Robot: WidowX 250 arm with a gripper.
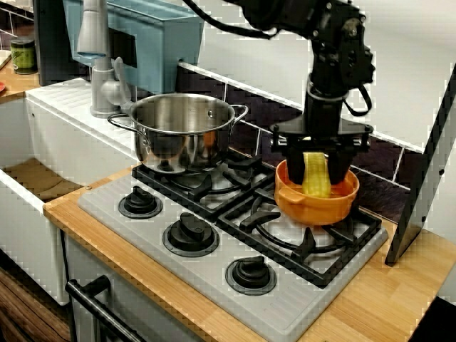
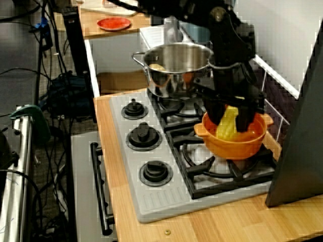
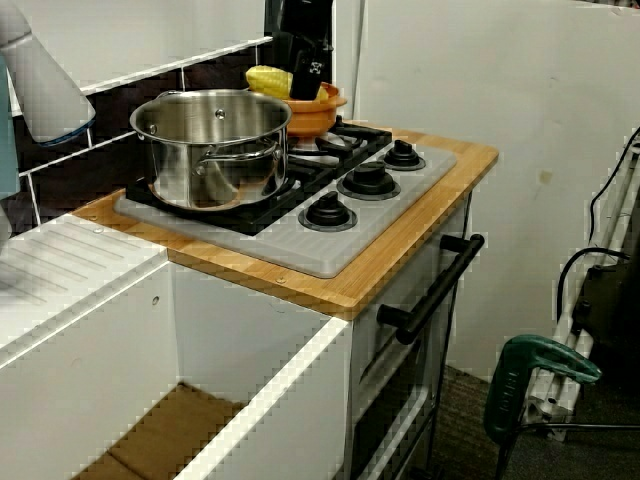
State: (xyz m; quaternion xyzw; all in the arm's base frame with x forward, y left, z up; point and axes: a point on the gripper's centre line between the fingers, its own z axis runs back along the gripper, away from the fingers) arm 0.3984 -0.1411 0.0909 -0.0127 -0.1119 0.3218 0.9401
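Your fingers (image 1: 293, 165) are closed on a yellow corn cob (image 1: 315, 175), one dark finger on each side of it, and the cob lies at a slant between them. Its lower end sits inside the orange bowl (image 1: 318, 208); you cannot tell whether it touches the bottom. In the view from the knob side the cob (image 2: 228, 123) leans toward the far rim of the bowl (image 2: 237, 147).

The bowl rests on the black grate (image 1: 281, 239) of the far right burner. On the far left burner stands a steel pot (image 1: 182, 132) with two handles, well apart from the bowl. Three black knobs (image 1: 190, 236) run in a row along the near edge of the grey cooktop, which is set into the wooden surface (image 1: 370, 303).

Left of the stove lies a white sink (image 1: 68, 121) with a grey faucet (image 1: 95, 60) behind it. From the sink side, the pot (image 3: 212, 145) hides part of the bowl (image 3: 318, 108), and a black oven handle (image 3: 430, 296) shows below.
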